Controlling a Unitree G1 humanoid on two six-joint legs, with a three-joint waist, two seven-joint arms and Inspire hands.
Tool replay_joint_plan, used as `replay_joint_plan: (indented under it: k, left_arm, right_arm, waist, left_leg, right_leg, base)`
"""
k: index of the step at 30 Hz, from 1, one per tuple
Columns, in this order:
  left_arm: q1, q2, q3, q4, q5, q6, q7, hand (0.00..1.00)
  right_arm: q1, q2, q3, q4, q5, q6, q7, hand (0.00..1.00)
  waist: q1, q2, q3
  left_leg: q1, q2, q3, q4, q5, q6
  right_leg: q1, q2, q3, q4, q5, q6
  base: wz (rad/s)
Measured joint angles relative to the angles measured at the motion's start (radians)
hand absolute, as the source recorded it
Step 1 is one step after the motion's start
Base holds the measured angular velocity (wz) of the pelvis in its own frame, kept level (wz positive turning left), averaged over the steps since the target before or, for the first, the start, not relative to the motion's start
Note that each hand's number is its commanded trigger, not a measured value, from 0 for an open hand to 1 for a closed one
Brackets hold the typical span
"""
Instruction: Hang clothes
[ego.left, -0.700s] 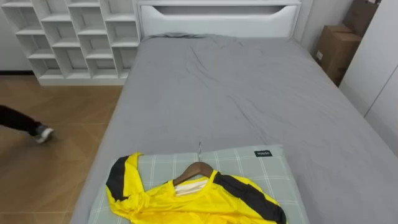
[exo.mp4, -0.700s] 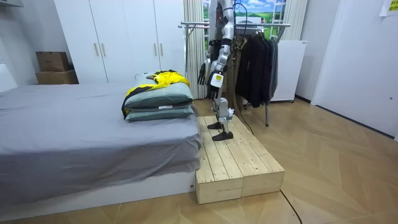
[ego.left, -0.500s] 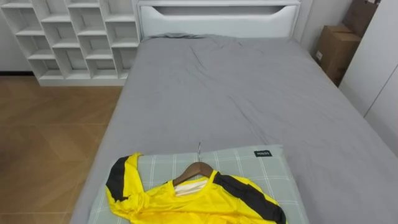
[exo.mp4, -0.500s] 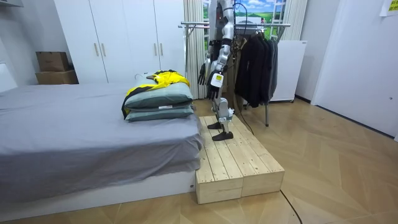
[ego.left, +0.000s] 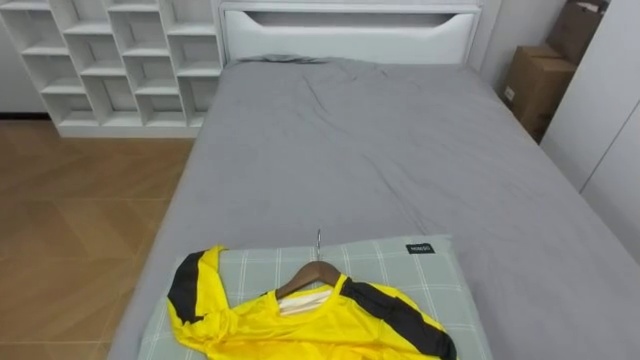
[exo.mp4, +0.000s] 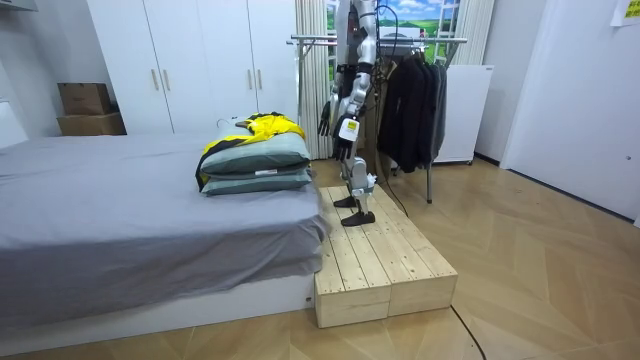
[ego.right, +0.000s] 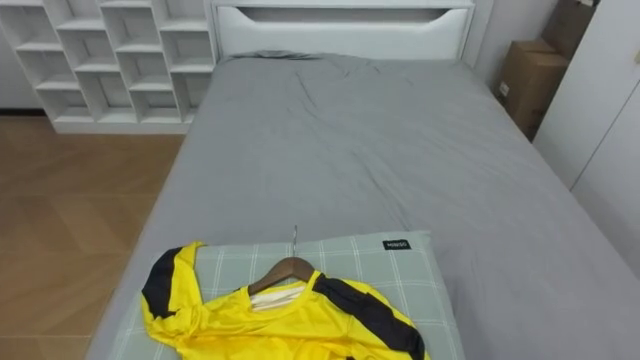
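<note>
Left eye view: yellow shirt (ego.left: 300, 320) lies at the near edge, already threaded on a wooden hanger (ego.left: 312, 273). The hanger's shoulders sit inside the collar and its metal hook points toward the far end. Black side panels run down the shirt, and one sleeve is bunched at the left. It rests on a green checked pillow (ego.left: 400, 265) at the near end of the grey bed (ego.left: 380, 140). The rest of the bed is bare sheet up to the white headboard.

Room view: robot stands upright on a wooden platform (exo.mp4: 380, 265) at the foot of the bed, beside the pillows. Left hand (exo.mp4: 326, 118) hangs at its side, near the shirt but apart from it. That hand is open.

A clothes rack (exo.mp4: 440, 40) stands just behind the robot, with dark garments (exo.mp4: 410, 110) already on the rail.

Progress, as judged: the shirt is on its hanger, so that part looks done. Not yet done: grasping the hanger, lifting it off the pillow, turning to the rack and hooking it over the rail. The task seems at an early stage, with nothing in hand.
</note>
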Motion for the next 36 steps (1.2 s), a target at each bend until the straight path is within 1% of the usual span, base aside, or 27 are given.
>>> replay_joint_plan:
  k: [5, 10, 12, 13, 14, 15, 19, 21, 23, 25, 26, 27, 28, 29, 30, 31, 33, 34, 36]
  left_arm:
    - [0.0, -0.002, -0.001, 0.001, -0.012, 0.0, 0.002, 0.0]
    - [0.002, -0.008, 0.002, 0.002, -0.03, 0.0, 0.0, 0.0]
    - [0.003, -0.012, 0.02, 0.003, -0.031, 0.0, -0.003, 0.0]
    - [0.003, -0.014, 0.025, 0.003, -0.031, 0.0, -0.003, 0.0]
    - [0.006, -0.017, 0.038, 0.003, -0.031, 0.0, -0.002, 0.0]
    - [0.009, -0.018, 0.048, 0.001, -0.033, 0.0, -0.001, 0.0]
    - [0.024, -0.015, 0.061, -0.002, -0.046, -0.003, 0.013, 0.0]
    - [0.027, -0.013, 0.071, -0.003, -0.043, -0.004, 0.053, 0.0]
    - [0.03, -0.013, 0.087, -0.005, -0.032, -0.004, 0.086, 0.0]
    - [0.035, -0.014, 0.106, -0.022, -0.012, -0.005, 0.122, 0.0]
    - [0.035, -0.013, 0.121, -0.039, 0.014, -0.005, 0.153, 0.0]
    - [0.035, -0.013, 0.138, -0.055, 0.039, -0.009, 0.188, 0.0]
    - [0.034, -0.012, 0.144, -0.059, 0.047, -0.014, 0.206, 0.0]
    - [0.035, -0.009, 0.156, -0.063, 0.063, -0.028, 0.242, 0.0]
    - [0.034, -0.004, 0.157, -0.07, 0.078, -0.032, 0.276, 0.0]
    - [0.035, -0.001, 0.158, -0.076, 0.088, -0.033, 0.293, 0.0]
    - [0.033, 0.011, 0.163, -0.106, 0.126, -0.035, 0.359, 0.0]
    - [0.034, 0.013, 0.167, -0.121, 0.14, -0.035, 0.374, 0.0]
    - [0.029, 0.016, 0.202, -0.171, 0.21, -0.053, 0.44, 0.0]
  right_arm:
    - [0.001, 0.0, 0.0, -0.002, 0.005, 0.0, -0.004, 0.0]
    - [0.003, -0.001, -0.002, -0.008, -0.006, -0.001, -0.012, 0.0]
    - [0.002, -0.001, -0.009, -0.011, -0.014, -0.001, -0.011, 0.0]
    - [0.003, 0.0, -0.012, -0.011, -0.021, -0.001, -0.011, 0.0]
    - [0.008, 0.0, -0.02, -0.011, -0.036, -0.002, -0.011, 0.0]
    - [0.008, 0.0, -0.03, -0.019, -0.048, -0.002, -0.011, 0.0]
    - [0.01, -0.001, -0.029, -0.032, -0.067, -0.002, -0.015, 0.0]
    - [0.01, -0.001, -0.029, -0.032, -0.077, -0.001, -0.023, 0.0]
    - [0.011, -0.002, -0.029, -0.03, -0.077, -0.001, -0.024, 0.0]
    - [0.013, -0.003, -0.029, -0.028, -0.076, -0.002, -0.024, 0.0]
    - [0.016, -0.004, -0.029, -0.028, -0.075, -0.002, -0.025, 0.0]
    - [0.019, -0.005, -0.029, -0.028, -0.075, -0.002, -0.029, 0.0]
    - [0.019, -0.005, -0.029, -0.029, -0.075, -0.003, -0.032, 0.0]
    - [0.018, -0.005, -0.028, -0.03, -0.075, -0.004, -0.04, 0.0]
    - [0.017, -0.005, -0.028, -0.029, -0.077, -0.005, -0.047, 0.0]
    - [0.017, -0.005, -0.028, -0.029, -0.079, -0.005, -0.049, 0.0]
    - [0.018, -0.007, -0.029, -0.027, -0.084, -0.005, -0.055, 0.0]
    - [0.018, -0.008, -0.028, -0.027, -0.084, -0.005, -0.055, 0.0]
    - [0.019, -0.01, -0.029, -0.027, -0.092, -0.006, -0.055, 0.0]
  waist:
    - [0.001, 0.004, 0.0006]
    - [0.004, 0.006, -0.0017]
    - [0.005, 0.005, -0.0022]
    - [0.004, 0.002, -0.004]
    - [0.004, 0.005, -0.0025]
    - [0.005, 0.002, -0.0046]
    - [0.003, 0.001, -0.0049]
    - [0.004, 0.001, -0.0043]
    - [0.009, 0.005, -0.0014]
    - [0.017, 0.007, -0.0014]
    - [0.026, 0.007, -0.0013]
    - [0.03, 0.008, -0.0016]
    - [0.032, 0.009, -0.0022]
    - [0.034, 0.012, -0.0031]
    - [0.035, 0.014, -0.0033]
    - [0.036, 0.015, -0.0034]
    - [0.037, 0.017, -0.0032]
    - [0.038, 0.018, -0.0032]
    - [0.045, 0.018, -0.0031]
  left_leg:
    - [-0.001, 0.0, -0.003, -0.001, 0.0, 0.0]
    - [-0.003, 0.0, -0.002, -0.001, 0.0, 0.0]
    - [-0.002, -0.001, -0.002, -0.001, 0.0, 0.0]
    - [-0.002, -0.001, -0.003, -0.001, 0.0, 0.0]
    - [-0.002, -0.001, -0.003, -0.001, 0.0, 0.0]
    - [-0.001, -0.001, -0.003, -0.001, 0.0, 0.0]
    - [0.001, -0.002, -0.007, 0.002, 0.0, 0.0]
    - [0.006, -0.001, -0.007, 0.002, 0.0, 0.0]
    - [0.016, -0.001, -0.007, 0.001, 0.0, 0.0]
    - [0.017, -0.001, -0.01, 0.001, -0.001, 0.0]
    - [0.016, 0.0, -0.013, 0.002, -0.001, 0.0]
    - [0.015, 0.0, -0.02, 0.002, -0.001, 0.0]
    - [0.016, 0.0, -0.02, 0.002, -0.001, 0.0]
    - [0.017, 0.0, -0.02, 0.002, -0.001, 0.0]
    - [0.017, -0.001, -0.02, 0.002, -0.001, 0.0]
    - [0.017, -0.001, -0.021, 0.002, -0.001, 0.0]
    - [0.017, -0.002, -0.025, 0.002, -0.001, 0.0]
    - [0.017, -0.002, -0.025, 0.002, -0.001, 0.0]
    - [0.017, -0.002, -0.028, 0.002, -0.001, 0.0]
  right_leg:
    - [0.0, 0.0, -0.001, -0.001, 0.0, 0.0]
    - [-0.005, 0.0, 0.0, -0.001, 0.0, 0.0]
    - [-0.003, 0.0, 0.0, -0.001, 0.0, 0.0]
    - [-0.003, 0.0, 0.001, -0.001, 0.0, 0.0]
    - [-0.003, 0.0, 0.004, -0.001, 0.0, 0.0]
    - [-0.002, 0.0, 0.005, -0.001, 0.0, 0.0]
    - [0.003, -0.001, -0.004, -0.001, 0.0, 0.0]
    - [0.008, -0.001, -0.006, -0.001, 0.0, 0.0]
    - [0.015, -0.001, -0.007, -0.002, -0.001, 0.0]
    - [0.014, -0.001, -0.009, -0.002, -0.002, 0.0]
    - [0.014, -0.001, -0.01, -0.001, -0.002, 0.0]
    - [0.016, -0.001, -0.013, -0.001, -0.002, -0.001]
    - [0.019, -0.001, -0.013, -0.001, -0.002, -0.001]
    - [0.023, 0.0, -0.014, -0.001, -0.002, -0.001]
    - [0.024, 0.0, -0.015, -0.001, -0.002, -0.001]
    - [0.024, 0.0, -0.015, -0.001, -0.002, -0.001]
    - [0.026, 0.0, -0.021, -0.001, -0.002, -0.001]
    - [0.026, 0.0, -0.022, -0.001, -0.002, -0.001]
    - [0.026, 0.0, -0.024, -0.001, -0.002, -0.001]
  base:
    - [0.0]
    - [0.0]
    - [0.0]
    - [0.0]
    - [0.0]
    - [0.0]
    - [0.02]
    - [0.0]
    - [0.0]
    - [0.02]
    - [0.07]
    - [0.09]
    - [0.07]
    - [0.03]
    - [0.0]
    - [0.03]
    - [0.04]
    - [0.03]
    - [0.0]
